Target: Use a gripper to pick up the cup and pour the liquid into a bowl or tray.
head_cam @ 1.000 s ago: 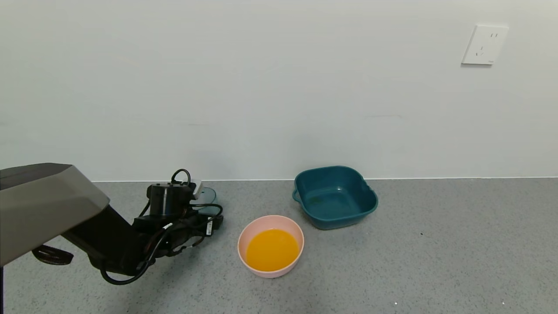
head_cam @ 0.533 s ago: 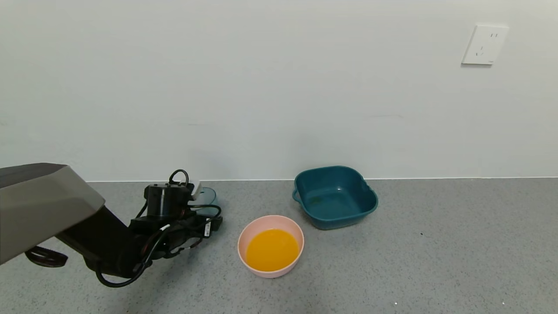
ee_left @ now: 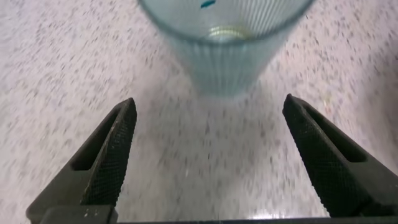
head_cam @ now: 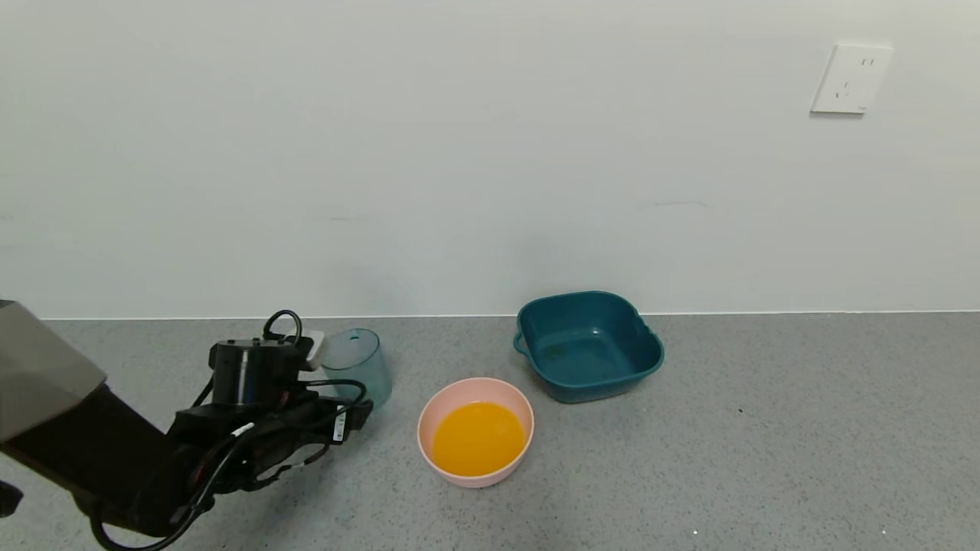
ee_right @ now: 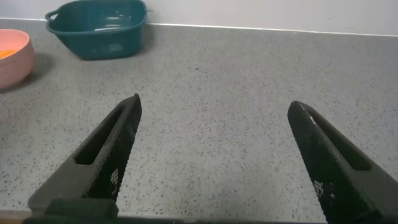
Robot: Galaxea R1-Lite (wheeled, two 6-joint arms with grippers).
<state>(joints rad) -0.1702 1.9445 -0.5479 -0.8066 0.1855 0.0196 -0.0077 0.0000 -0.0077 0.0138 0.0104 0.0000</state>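
Hidden in the head view behind wrist and cables — left gripper's fingertips. Cut off by the wrist view's edge — cup rim, its ribbed wall blurred.

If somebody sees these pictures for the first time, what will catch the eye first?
The bright orange liquid in the pink bowl at the centre of the grey table top stands out first. Next, the teal tray behind it by the wall. To their left, the left gripper is open just short of the empty, upright cup.
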